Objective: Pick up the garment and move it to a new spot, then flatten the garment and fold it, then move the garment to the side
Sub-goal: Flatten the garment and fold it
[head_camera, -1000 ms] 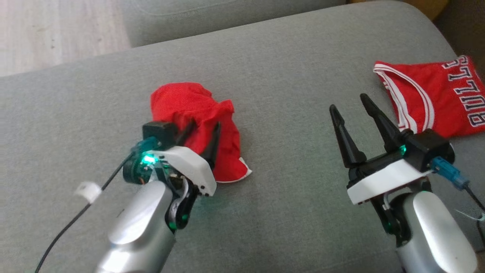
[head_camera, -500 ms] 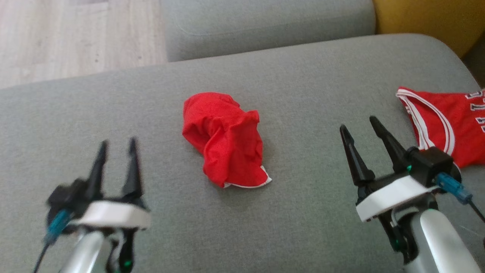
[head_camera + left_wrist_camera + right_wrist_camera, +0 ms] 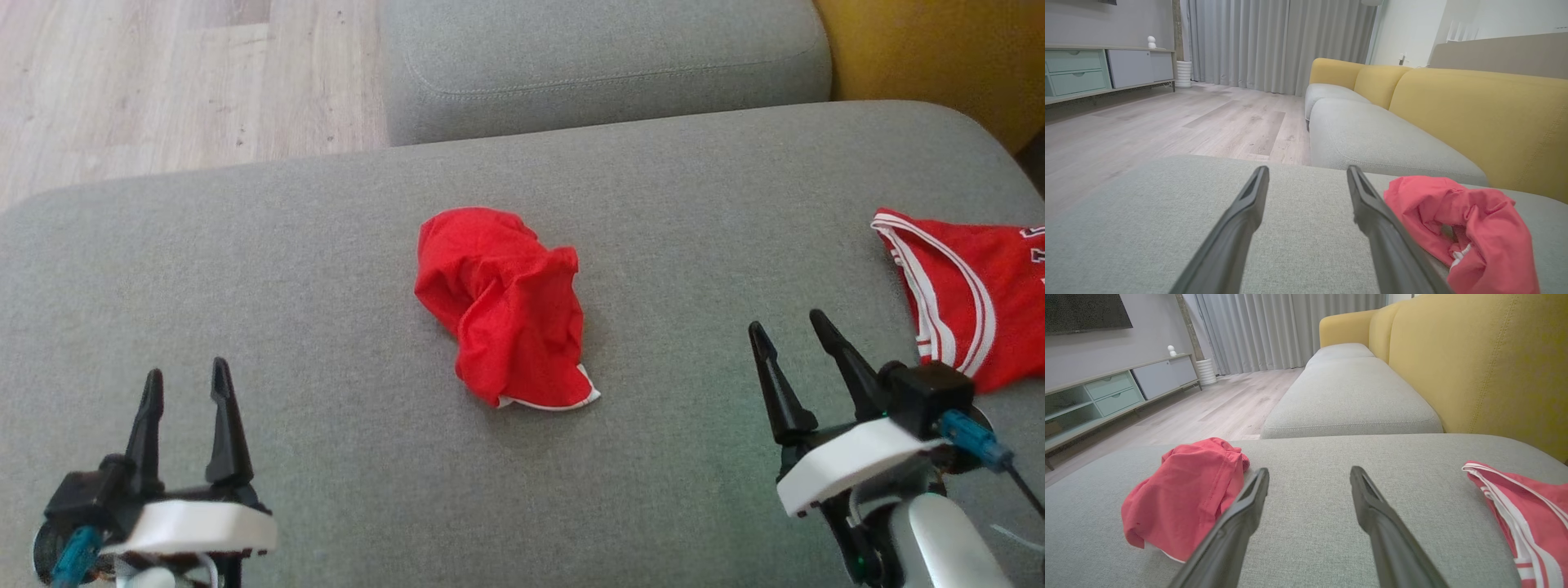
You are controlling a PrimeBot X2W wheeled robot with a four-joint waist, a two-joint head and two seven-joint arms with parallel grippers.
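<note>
In the head view the left gripper (image 3: 186, 371) sits at the lower left and the right gripper (image 3: 786, 324) at the lower right. Both are low over the grey fabric sofa cushion (image 3: 326, 245), fingers pointing up-frame, jaws spread wide and empty. The crumpled red garment with white trim (image 3: 506, 306) lies on the cushion at frame centre, between the grippers and well apart from both. Its long axis runs from upper left to lower right, with the white-trimmed corner at the lower right. A red jersey with white stripes (image 3: 963, 302) lies at the right edge.

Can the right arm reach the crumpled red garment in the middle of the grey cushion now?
Probably yes. The right gripper is open and empty, and only bare grey cushion lies between it and the crumpled red garment. The striped jersey lies on its other side.
</note>
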